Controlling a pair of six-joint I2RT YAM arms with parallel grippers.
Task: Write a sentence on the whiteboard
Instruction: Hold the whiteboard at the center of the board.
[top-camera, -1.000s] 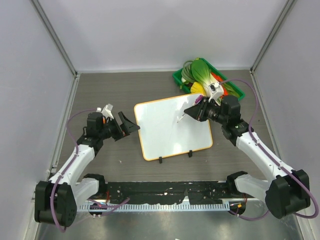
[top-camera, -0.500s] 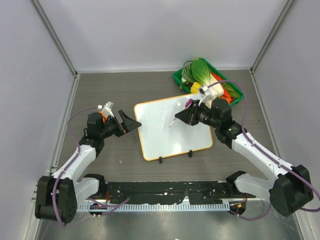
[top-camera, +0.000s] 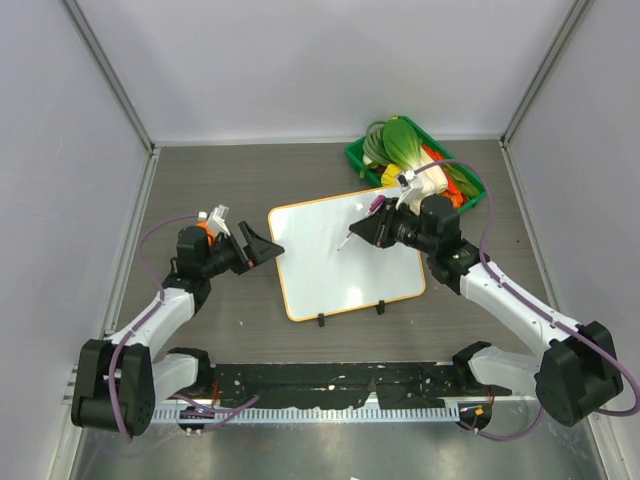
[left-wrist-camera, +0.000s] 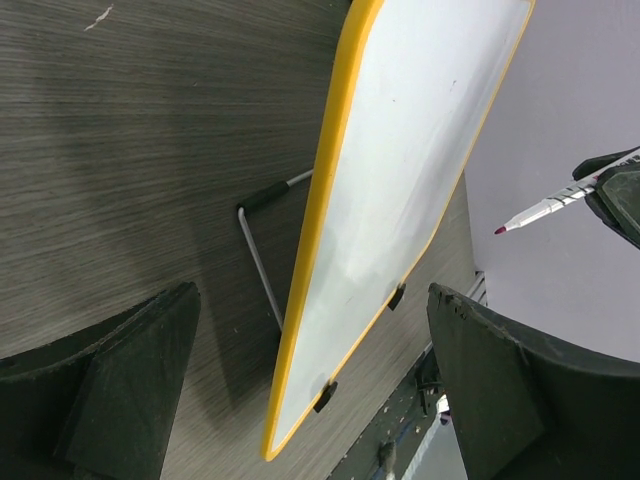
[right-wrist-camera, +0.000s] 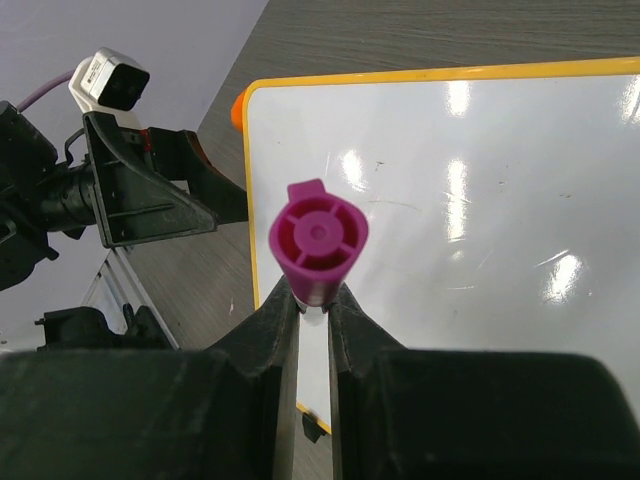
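The whiteboard (top-camera: 340, 270) sat between the grippers, its two clips (top-camera: 322, 320) on its near edge. Just off its left edge, the left gripper (top-camera: 262, 246) gaped wide. Over its right half, the right gripper (top-camera: 380, 230) pinched a purple marker (top-camera: 357, 236), tip above the white face. Beyond its far right corner stood a green bin (top-camera: 356, 158) of vegetables (top-camera: 405, 135).

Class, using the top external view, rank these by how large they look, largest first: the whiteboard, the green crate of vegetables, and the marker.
1. The whiteboard, clearly largest.
2. The green crate, partly hidden by the right arm, yet plainly smaller than the board.
3. The marker, a thin stick in the right gripper.
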